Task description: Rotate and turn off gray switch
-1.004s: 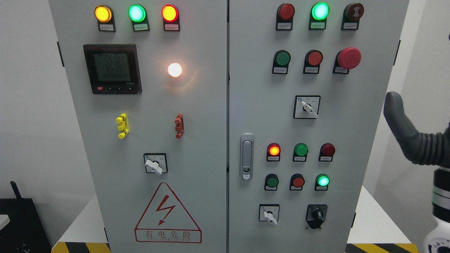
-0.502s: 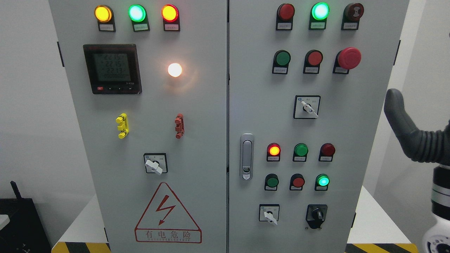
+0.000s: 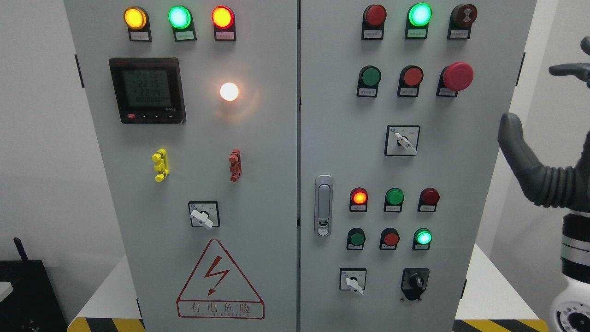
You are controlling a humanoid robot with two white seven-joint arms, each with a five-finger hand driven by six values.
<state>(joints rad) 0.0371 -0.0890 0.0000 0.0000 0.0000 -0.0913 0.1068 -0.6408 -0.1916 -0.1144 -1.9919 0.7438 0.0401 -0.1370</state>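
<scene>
Three grey-white rotary switches sit on the grey cabinet. One is on the left door [image 3: 202,217], one at the middle of the right door [image 3: 404,142], and one low on the right door [image 3: 353,281]; all their levers point down-right. My right hand [image 3: 530,94] is raised at the right edge of the view, beside the cabinet's side and level with the middle right switch. Its dark thumb [image 3: 515,140] sticks up and a finger [image 3: 566,69] points left, spread and holding nothing. It touches no switch. My left arm is out of view.
A black rotary switch [image 3: 415,282] sits low right, a red mushroom button [image 3: 457,76] upper right, and a door handle [image 3: 323,205] at the centre seam. Lit lamps, push buttons, a meter [image 3: 147,90] and a warning triangle [image 3: 220,281] fill the doors. A black box [image 3: 27,295] stands lower left.
My right hand has come down and drifted slightly left along the cabinet's right side; a finger now shows at the upper right edge. The switches have not turned.
</scene>
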